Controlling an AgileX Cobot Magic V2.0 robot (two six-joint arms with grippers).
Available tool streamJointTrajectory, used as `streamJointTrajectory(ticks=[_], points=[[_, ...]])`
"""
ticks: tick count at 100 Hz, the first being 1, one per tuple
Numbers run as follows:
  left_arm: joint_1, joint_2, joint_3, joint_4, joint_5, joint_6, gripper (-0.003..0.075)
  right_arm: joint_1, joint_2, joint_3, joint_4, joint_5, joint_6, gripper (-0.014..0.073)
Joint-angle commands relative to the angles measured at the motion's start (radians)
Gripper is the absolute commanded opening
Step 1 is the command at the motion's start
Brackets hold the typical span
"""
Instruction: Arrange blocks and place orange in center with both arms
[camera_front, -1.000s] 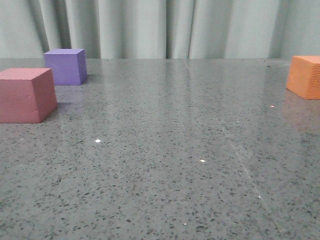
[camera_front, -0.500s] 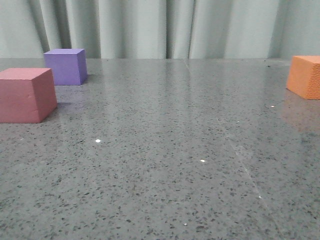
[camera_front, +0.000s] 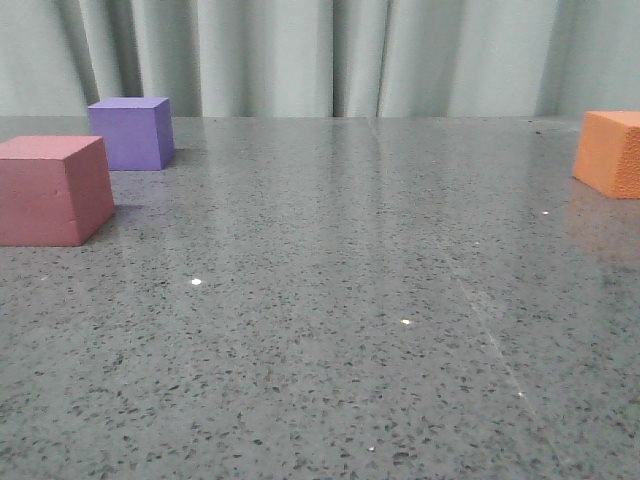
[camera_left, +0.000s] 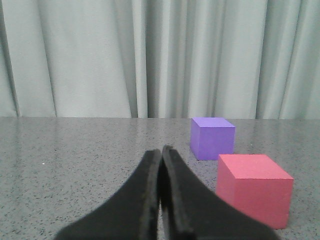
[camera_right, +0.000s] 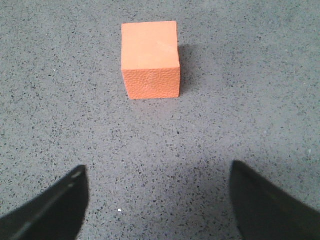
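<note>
In the front view the pink-red cube (camera_front: 52, 190) sits at the left edge, the purple cube (camera_front: 131, 132) just behind it, and the orange cube (camera_front: 610, 152) at the far right edge. No gripper shows in that view. In the left wrist view my left gripper (camera_left: 161, 152) is shut and empty, low over the table, with the purple cube (camera_left: 212, 137) and pink-red cube (camera_left: 254, 188) ahead and to one side. In the right wrist view my right gripper (camera_right: 157, 172) is open wide above the table, the orange cube (camera_right: 150, 59) lying ahead of its fingers, apart from them.
A speckled grey stone tabletop (camera_front: 330, 300) spreads across the front view. A pale green curtain (camera_front: 320, 55) hangs along its far edge and also fills the background of the left wrist view (camera_left: 150, 55).
The orange cube sits in the same place in the front view as a second ago. The purple and pink-red cubes have not moved.
</note>
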Motion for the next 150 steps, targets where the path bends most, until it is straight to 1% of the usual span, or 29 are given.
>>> streamJointTrajectory(ticks=[1, 16, 38, 54, 68, 86, 150], points=[[0.003, -0.033, 0.053, -0.006, -0.075, 0.001, -0.0013, -0.006, 0.005, -0.041, -0.002, -0.085, -0.008, 0.065], [0.003, -0.033, 0.053, -0.006, -0.075, 0.001, -0.0013, -0.006, 0.086, -0.125, -0.002, -0.08, -0.008, 0.0645], [0.003, -0.033, 0.053, -0.006, -0.075, 0.001, -0.0013, -0.006, 0.298, -0.366, -0.002, -0.027, -0.01, 0.0645], [0.003, -0.033, 0.053, -0.006, -0.075, 0.001, -0.0013, -0.006, 0.458, -0.51, -0.002, 0.01, -0.061, 0.0645], [0.003, -0.033, 0.053, -0.006, -0.075, 0.001, -0.0013, -0.006, 0.574, -0.586, -0.002, 0.054, -0.084, 0.0645], [0.003, -0.033, 0.053, -0.006, -0.075, 0.001, -0.0013, -0.006, 0.666, -0.604, -0.002, 0.069, -0.091, 0.0645], [0.003, -0.033, 0.053, -0.006, -0.075, 0.001, -0.0013, -0.006, 0.829, -0.604, -0.002, 0.056, -0.091, 0.0645]])
